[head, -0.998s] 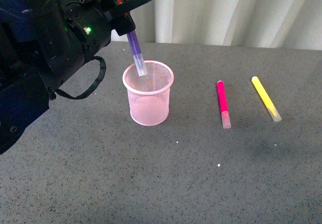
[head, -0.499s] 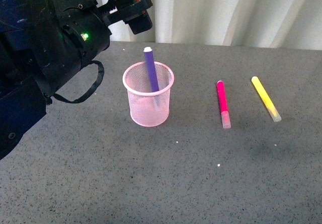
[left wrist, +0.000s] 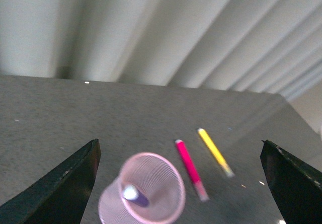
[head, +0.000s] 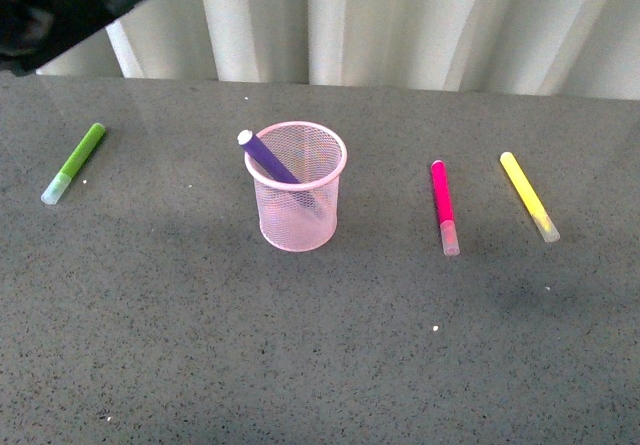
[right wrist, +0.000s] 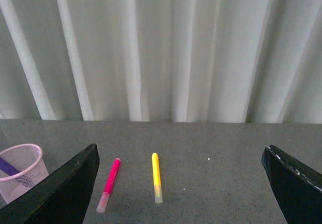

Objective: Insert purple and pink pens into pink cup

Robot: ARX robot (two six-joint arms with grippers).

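So, purple pen (head: 268,160): it is in the pink cup (head: 300,223). It leans to the left of the front frame, and its white end pokes over the rim.
Pink pen (head: 442,203): it lies flat on the table (head: 300,365), right of the middle of the frame and well apart from the cup. Its clear cap points to the bottom edge.
Yellow pen (head: 528,195): it lies near the pink one, further right. Not mine to take.
Green pen (head: 75,162): far left. I leave it.
Left claw (left wrist: 179,142): spread wide, holding nothing.
Right claw (right wrist: 181,147): spread wide too, and empty.
My step: I think the pink pen comes next, and the right claw is on its side.
Doing it well: I would come straight down over the pink middle with the jaws across the pen, clear of the yellow one. Then I would lift it, stand it up, and let go over the right half of the cup.
Watch out: the cup looks light, so a bump may tip it.
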